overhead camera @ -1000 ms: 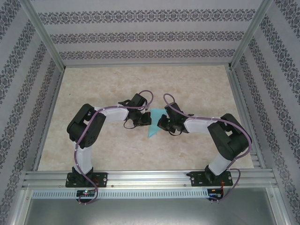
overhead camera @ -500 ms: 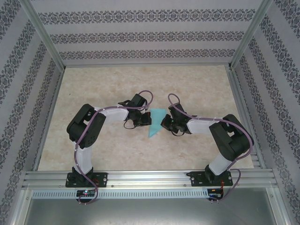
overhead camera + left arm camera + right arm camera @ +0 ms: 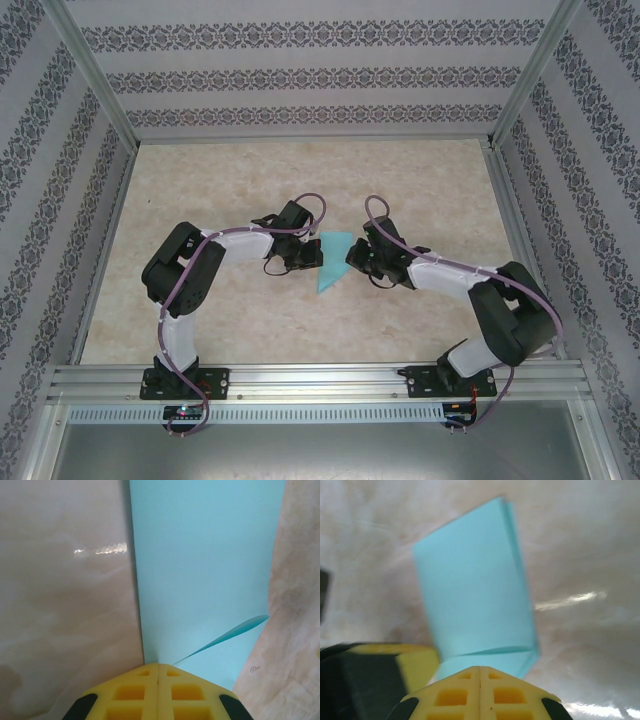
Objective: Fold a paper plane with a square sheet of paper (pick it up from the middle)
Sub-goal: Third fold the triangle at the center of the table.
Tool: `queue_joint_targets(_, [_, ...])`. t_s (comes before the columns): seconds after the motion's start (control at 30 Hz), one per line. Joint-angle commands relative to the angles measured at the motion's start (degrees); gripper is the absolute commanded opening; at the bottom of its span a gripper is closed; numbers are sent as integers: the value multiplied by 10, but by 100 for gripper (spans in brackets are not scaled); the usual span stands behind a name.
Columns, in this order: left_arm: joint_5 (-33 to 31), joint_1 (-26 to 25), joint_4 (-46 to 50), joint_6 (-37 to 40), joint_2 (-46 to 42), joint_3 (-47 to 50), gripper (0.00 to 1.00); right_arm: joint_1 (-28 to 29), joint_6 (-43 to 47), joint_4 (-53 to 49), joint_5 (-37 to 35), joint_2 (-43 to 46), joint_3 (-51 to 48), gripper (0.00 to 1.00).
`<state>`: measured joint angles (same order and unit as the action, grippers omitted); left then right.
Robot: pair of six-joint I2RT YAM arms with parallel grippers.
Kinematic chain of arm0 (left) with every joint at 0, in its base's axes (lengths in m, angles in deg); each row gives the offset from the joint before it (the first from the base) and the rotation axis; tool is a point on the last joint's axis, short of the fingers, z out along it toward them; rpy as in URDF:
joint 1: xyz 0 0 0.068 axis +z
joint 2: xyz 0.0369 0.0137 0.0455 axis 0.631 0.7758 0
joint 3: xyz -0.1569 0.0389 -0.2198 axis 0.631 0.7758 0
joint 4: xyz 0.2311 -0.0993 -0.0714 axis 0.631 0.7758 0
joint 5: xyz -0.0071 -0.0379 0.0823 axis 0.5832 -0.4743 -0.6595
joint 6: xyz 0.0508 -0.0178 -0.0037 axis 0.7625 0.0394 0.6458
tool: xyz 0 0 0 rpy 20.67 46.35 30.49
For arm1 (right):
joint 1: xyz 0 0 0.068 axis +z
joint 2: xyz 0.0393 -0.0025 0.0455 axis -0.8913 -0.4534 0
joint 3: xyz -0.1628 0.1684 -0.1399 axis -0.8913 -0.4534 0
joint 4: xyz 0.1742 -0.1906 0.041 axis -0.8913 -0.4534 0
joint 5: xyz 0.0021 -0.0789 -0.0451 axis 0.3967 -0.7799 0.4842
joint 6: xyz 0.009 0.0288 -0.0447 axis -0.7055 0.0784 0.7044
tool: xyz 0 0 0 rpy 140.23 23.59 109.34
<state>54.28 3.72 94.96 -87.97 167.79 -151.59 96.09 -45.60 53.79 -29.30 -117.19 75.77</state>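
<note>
Teal paper [image 3: 328, 262] lies mid-bench [image 3: 230, 180], folded into a narrow wedge. Its long axis runs far-to-near and its sharp tip points toward the arm bases (one flap [image 3: 230, 632] lifts slightly). It sits between the two pincers: left pincer [image 3: 314, 254] clenched at its left edge, right pincer [image 3: 349, 259] clenched at its right.

The worktop [image 3: 230, 180] is a glossy beige slab with a pale marbled pattern, and light glints off it in places. A folded teal-blue paper [image 3: 332, 250] lies flat on it, close to the middle and slightly right. Its wide end points far and it narrows to a tip on the near side. One loose flap curls slightly upward.
</note>
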Motion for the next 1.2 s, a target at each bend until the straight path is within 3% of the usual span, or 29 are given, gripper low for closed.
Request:
queue_joint_targets(0.0, [-31,-4,34,-1,19,23,0,28,-1,13,-9,13,3,0])
queue_joint_targets(0.23, [-31,-4,32,1,20,22,0,73,-76,143,41,9,-66,0])
queue_joint_targets(0.47, [-32,-4,32,2,21,21,0,94,-99,202,55,-32,-77,0])
queue_joint_targets(1.17, [-35,-4,36,3,14,24,0,99,-111,250,65,-106,-90,0])
